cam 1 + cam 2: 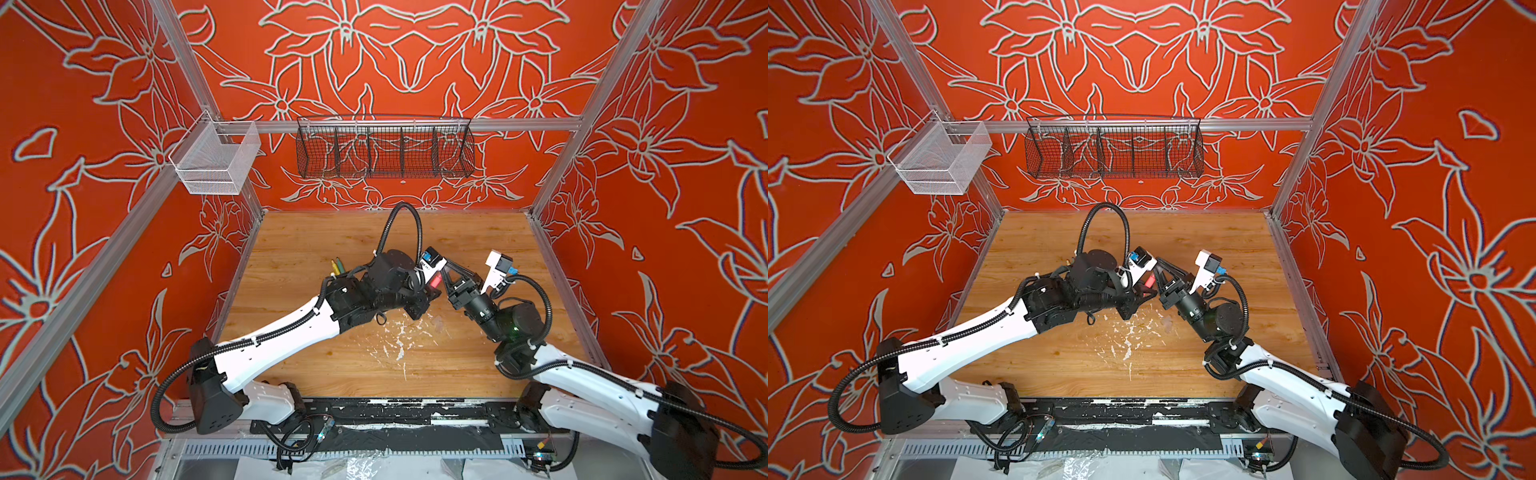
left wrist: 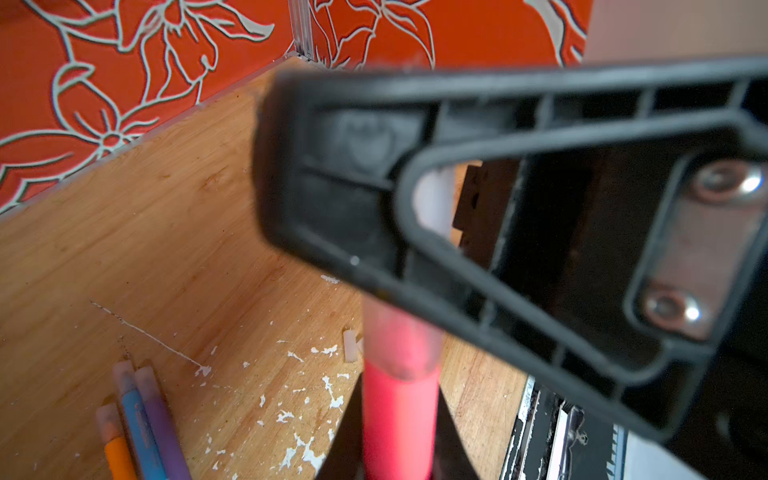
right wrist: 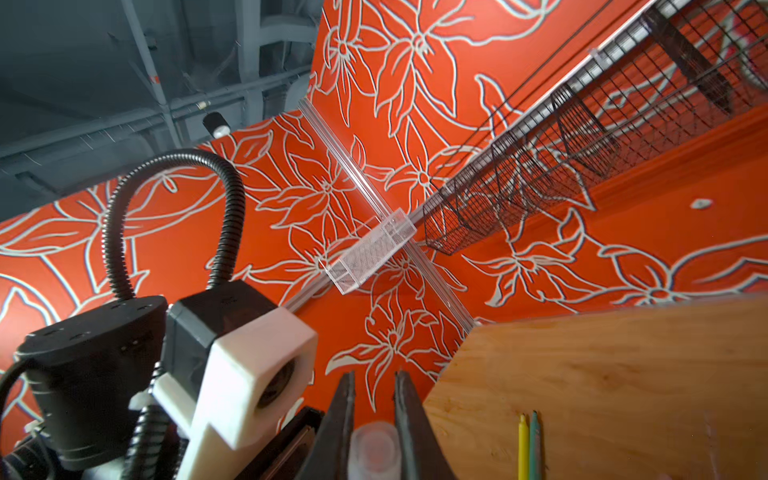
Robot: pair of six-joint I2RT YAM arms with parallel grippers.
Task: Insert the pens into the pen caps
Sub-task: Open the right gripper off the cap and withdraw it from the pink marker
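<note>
My left gripper is shut on the pink-red pen, which stands up out of its jaws. A clear pen cap sits over the pen's tip. My right gripper is shut on that cap, and its black finger fills much of the left wrist view. In both top views the two grippers meet above mid-table around the pen. Orange, blue and purple pens lie side by side with caps on. Yellow and green pens lie together on the table.
White paint flecks mark the wooden table near its front. A black wire basket hangs on the back rail, and a white mesh basket hangs at the left corner. A small whitish piece lies on the wood.
</note>
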